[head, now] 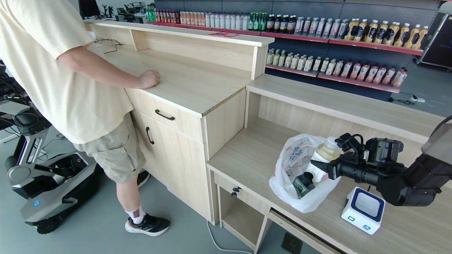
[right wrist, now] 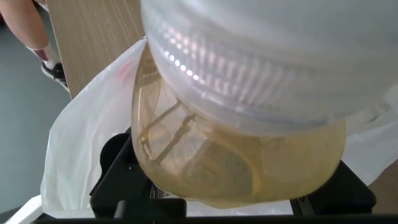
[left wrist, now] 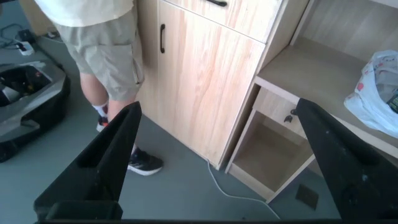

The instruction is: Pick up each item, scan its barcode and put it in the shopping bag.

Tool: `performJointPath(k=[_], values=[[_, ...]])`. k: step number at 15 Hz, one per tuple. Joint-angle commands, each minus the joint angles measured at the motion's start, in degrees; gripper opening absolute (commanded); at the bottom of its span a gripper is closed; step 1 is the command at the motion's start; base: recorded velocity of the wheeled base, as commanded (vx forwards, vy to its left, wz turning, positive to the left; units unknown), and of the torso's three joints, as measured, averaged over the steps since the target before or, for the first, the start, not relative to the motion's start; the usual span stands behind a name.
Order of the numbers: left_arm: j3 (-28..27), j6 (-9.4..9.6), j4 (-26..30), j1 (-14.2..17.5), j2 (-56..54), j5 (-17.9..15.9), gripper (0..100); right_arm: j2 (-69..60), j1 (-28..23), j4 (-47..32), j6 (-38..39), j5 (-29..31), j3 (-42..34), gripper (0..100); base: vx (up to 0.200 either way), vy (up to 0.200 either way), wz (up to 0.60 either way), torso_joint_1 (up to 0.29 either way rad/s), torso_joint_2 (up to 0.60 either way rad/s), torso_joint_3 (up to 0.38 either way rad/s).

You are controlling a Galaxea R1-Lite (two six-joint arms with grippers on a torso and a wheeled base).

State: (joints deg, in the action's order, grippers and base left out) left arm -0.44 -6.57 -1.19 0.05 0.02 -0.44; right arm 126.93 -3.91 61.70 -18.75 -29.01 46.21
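At the mouth of the bag [head: 293, 165] on the desk [head: 247, 155], right hand [head: 328, 151] grasps a tilted bottle [head: 322, 158], base inside. Left hand [left wrist: 217, 155] released, fingers [left wrist: 106, 155] spread, over floor [left wrist: 186, 180] beside desk.

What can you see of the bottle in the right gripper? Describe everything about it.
The bottle is clear plastic with pale yellow liquid, a ribbed white cap and a white label. It tilts, cap uppermost, base inside the mouth of the white shopping bag on the counter. The right gripper is shut on its body.
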Motion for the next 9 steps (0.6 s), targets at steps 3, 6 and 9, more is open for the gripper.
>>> performJointPath(k=[3, 6, 9], values=[[0.0, -0.02, 0.0, 0.0, 0.0, 0.0, 100, 2.3, -0.3, 0.5, -0.5, 0.0, -0.5, 0, 0.0, 0.0, 0.0, 0.0, 0.0, 0.0], [0.0, -0.02, 0.0, 0.0, 0.0, 0.0, 100, 2.9, -1.0, 0.5, -1.8, 0.1, -1.4, 0, 0.0, 0.0, 0.0, 0.0, 0.0, 0.0], [0.0, -0.02, -0.1, 0.0, 0.0, 0.0, 100, 3.1, -1.2, 0.6, -3.1, 0.1, -1.9, 0, 0.0, 0.0, 0.0, 0.0, 0.0, 0.0]])
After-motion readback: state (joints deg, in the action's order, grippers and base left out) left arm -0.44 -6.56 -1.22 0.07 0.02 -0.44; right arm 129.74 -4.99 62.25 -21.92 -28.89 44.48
